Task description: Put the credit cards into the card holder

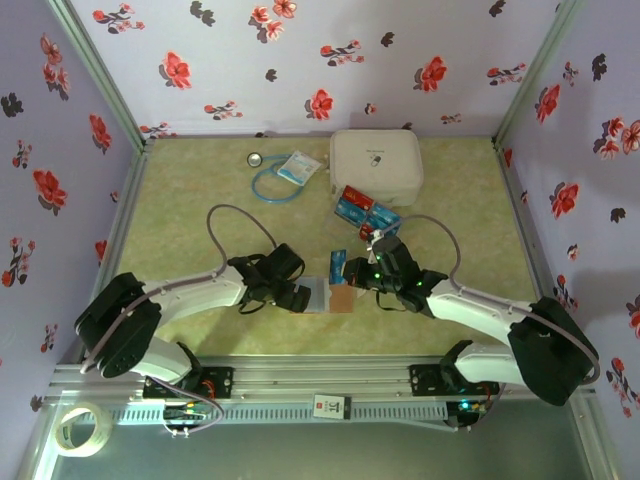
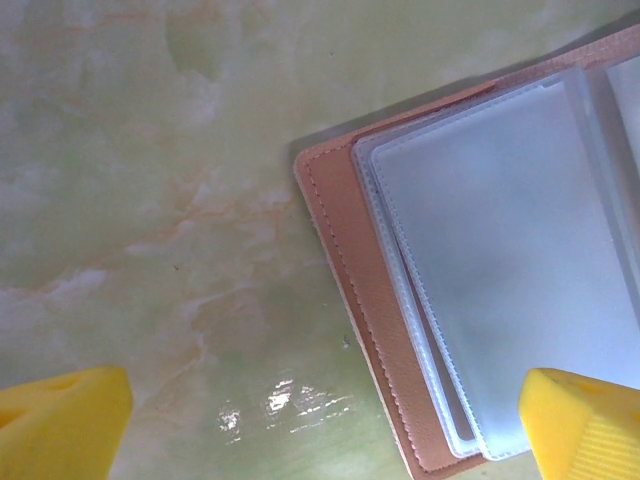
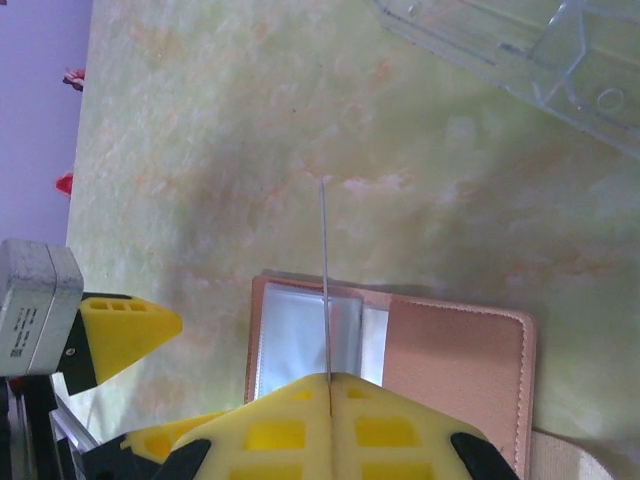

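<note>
right jaws are clamping a credit card (image 3: 324,270) edge-on above the open card holder (image 3: 455,350) and need squaring to a sleeve (image 3: 290,345) mouth; left jaws are hanging wide open.

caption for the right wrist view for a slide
Right gripper pinches a card edge-on over the open card holder.

right hand (image 3: 328,380) pinching what looks like an edge-on card (image 3: 324,262), open card holder (image 3: 455,360) beneath
</note>
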`<state>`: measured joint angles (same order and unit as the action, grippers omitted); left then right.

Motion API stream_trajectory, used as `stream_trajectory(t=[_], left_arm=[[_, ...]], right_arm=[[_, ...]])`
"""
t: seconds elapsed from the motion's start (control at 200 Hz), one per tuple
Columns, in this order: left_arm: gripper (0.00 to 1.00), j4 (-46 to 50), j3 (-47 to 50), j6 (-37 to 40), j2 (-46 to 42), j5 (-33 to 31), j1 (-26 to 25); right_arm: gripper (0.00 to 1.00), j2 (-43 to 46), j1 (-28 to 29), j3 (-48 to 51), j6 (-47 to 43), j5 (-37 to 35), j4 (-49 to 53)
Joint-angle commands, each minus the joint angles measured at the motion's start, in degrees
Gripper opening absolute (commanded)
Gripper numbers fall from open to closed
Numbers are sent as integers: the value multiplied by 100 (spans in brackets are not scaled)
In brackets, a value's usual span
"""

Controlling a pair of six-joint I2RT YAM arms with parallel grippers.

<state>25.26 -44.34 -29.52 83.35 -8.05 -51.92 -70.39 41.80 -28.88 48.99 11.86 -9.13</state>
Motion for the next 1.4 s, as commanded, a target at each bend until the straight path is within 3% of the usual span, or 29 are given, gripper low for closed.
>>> stream_trajectory(t=[0.0,1.395], left_arm=[[100,-45,-152,131,149,-170,-55],[100,182,176,-45,248,-609,-55]], right_arm=[[0,-3,64,135,154,16,-349],[0,-391,407,549,286,114,-1175]])
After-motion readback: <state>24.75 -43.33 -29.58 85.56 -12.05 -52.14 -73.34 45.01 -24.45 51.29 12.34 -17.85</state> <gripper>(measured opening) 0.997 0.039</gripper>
